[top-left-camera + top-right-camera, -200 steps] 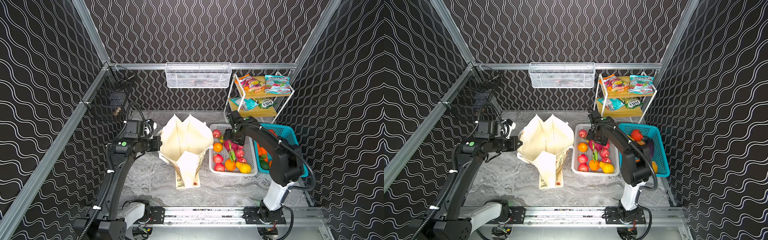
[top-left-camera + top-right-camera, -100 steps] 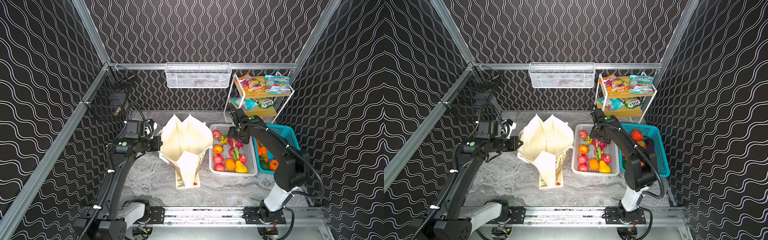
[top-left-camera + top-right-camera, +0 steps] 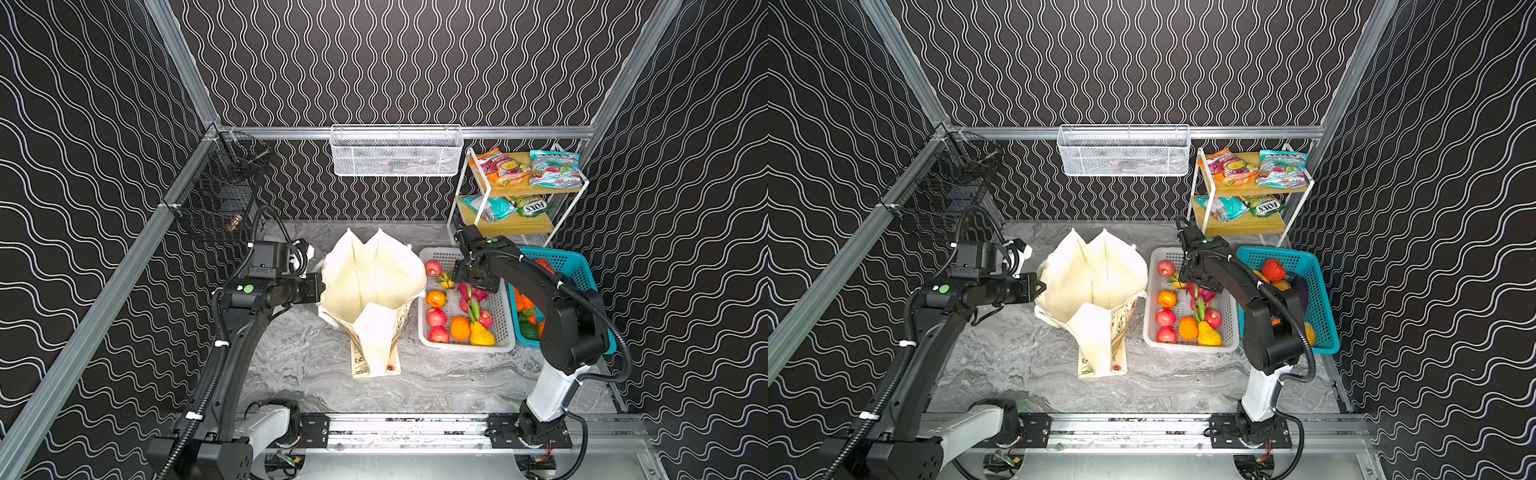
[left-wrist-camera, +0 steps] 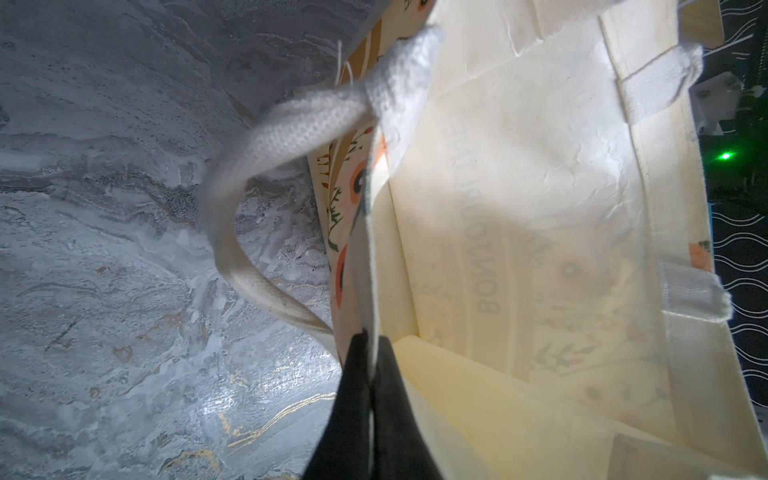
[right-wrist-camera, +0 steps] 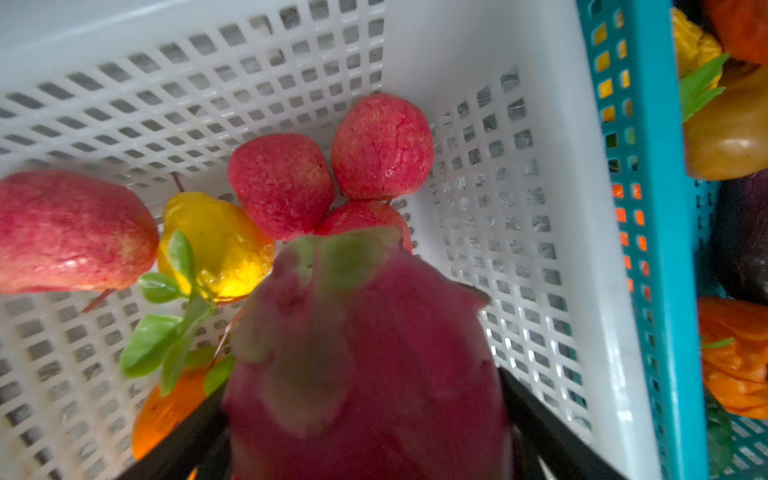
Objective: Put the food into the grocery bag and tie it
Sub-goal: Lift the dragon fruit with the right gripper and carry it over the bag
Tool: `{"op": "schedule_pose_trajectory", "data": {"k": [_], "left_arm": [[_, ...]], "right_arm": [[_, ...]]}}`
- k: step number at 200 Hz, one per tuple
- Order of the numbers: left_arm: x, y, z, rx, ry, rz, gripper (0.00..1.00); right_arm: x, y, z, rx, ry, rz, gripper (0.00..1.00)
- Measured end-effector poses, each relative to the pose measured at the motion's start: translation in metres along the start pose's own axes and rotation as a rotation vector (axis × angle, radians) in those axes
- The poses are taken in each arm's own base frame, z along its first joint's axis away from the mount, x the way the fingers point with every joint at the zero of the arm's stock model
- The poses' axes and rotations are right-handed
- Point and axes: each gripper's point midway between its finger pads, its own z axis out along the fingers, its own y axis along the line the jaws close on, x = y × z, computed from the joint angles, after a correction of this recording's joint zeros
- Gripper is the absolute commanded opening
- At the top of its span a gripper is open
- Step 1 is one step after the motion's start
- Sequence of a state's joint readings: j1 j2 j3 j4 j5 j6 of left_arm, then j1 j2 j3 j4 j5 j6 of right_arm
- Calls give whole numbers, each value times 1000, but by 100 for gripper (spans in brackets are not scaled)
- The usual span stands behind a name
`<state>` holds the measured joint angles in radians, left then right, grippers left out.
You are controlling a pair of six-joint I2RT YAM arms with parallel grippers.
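— Cream canvas tote with white strap handles (image 3: 374, 282): where does it stand, and who has it?
— About the middle of the grey marble table (image 3: 316, 374), mouth up. The left gripper (image 4: 370, 361) is pinched tight on its rim hem, near one strap (image 4: 257, 174). It looks like soft, limp cloth. That hem is the place to hold, or I'd expect the mouth to fold in.
— And the food?
— Mostly in the white plastic lattice basket (image 3: 465, 348) just beside the tote, toward the table's right edge. The right gripper (image 3: 473, 284) is down over it, jaws wide on either side of the magenta dragon fruit with green tips (image 5: 365, 353).
— Clamped?
— Cannot tell. The fruit is blurred in the right wrist view.
— How will it handle?
— Likely light and firm, with smooth skin and loose flaps. Take it across the thick middle, not by the tips.
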<state>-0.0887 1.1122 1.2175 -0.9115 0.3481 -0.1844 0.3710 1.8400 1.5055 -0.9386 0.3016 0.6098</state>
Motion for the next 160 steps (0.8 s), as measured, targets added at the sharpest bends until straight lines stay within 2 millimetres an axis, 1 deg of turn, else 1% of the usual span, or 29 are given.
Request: {"op": "schedule_pose_trajectory", "data": {"k": [21, 35, 52, 72, 90, 103, 122, 148, 160], "left_arm": [[0, 0, 0, 0, -1, 0, 0], [0, 0, 0, 0, -1, 0, 0], [0, 0, 0, 0, -1, 1, 0], [0, 0, 0, 0, -1, 1, 0], [0, 0, -1, 0, -2, 1, 0], [0, 0, -1, 0, -2, 1, 0], [0, 0, -1, 1, -2, 1, 0], [0, -1, 0, 3, -2, 1, 0], [0, -1, 0, 4, -2, 1, 0]], "right_arm": [[5, -5, 7, 25, 20, -4, 95], [10, -5, 9, 26, 41, -9, 95], [14, -4, 10, 20, 61, -14, 91], [15, -3, 8, 15, 62, -15, 84], [15, -2, 3, -3, 62, -11, 82], [12, -2, -5, -16, 51, -6, 81], [4, -2, -24, -48, 16, 7, 80], [-10, 2, -58, -103, -47, 21, 81], [-17, 8, -80, -140, -84, 18, 81]]}}
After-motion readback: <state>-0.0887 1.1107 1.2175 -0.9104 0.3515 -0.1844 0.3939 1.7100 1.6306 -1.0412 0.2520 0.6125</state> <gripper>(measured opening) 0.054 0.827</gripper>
